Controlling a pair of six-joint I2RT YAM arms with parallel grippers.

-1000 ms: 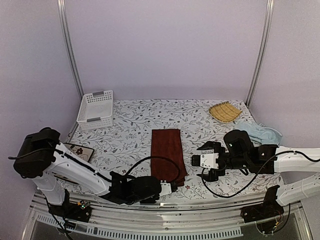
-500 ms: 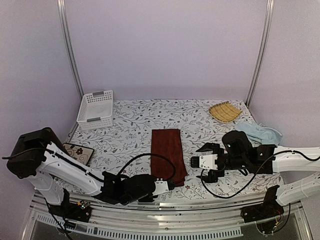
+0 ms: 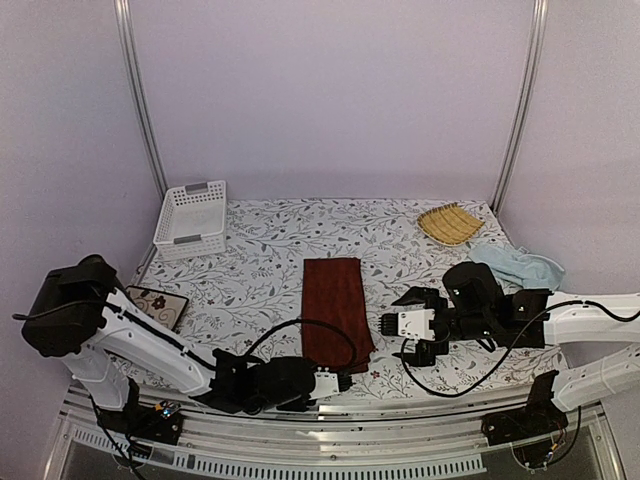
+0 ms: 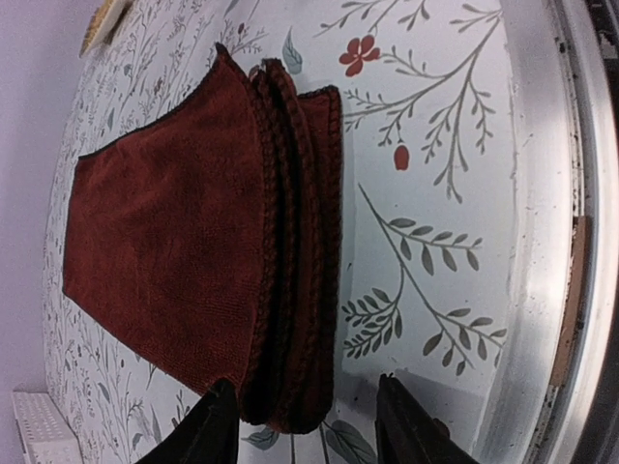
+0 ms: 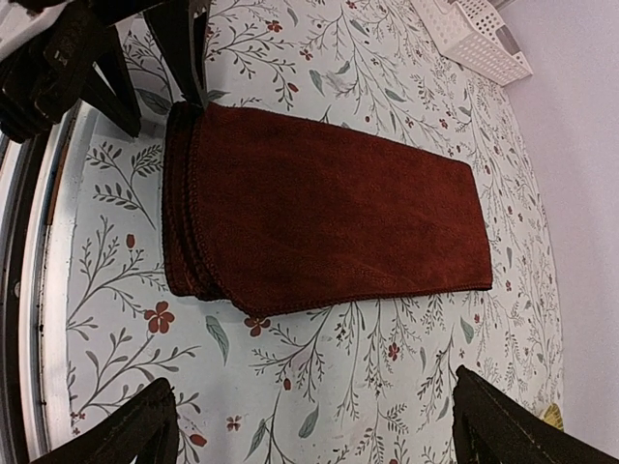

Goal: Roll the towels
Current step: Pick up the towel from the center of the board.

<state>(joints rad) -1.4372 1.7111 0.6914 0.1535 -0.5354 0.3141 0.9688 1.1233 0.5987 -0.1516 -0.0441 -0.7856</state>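
Two extras: basket (image 3: 189,241), mat (image 3: 449,223) (away fr. towel (image 3: 333,298)).

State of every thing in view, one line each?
Red towel: folded flat in a long strip, not rolled.
Blue towel: crumpled, not rolled.
Basket: upright.
Mat: lying flat.
Left gripper: open, at the red towel's near end.
Right gripper: open, holding nothing, right of the red towel.
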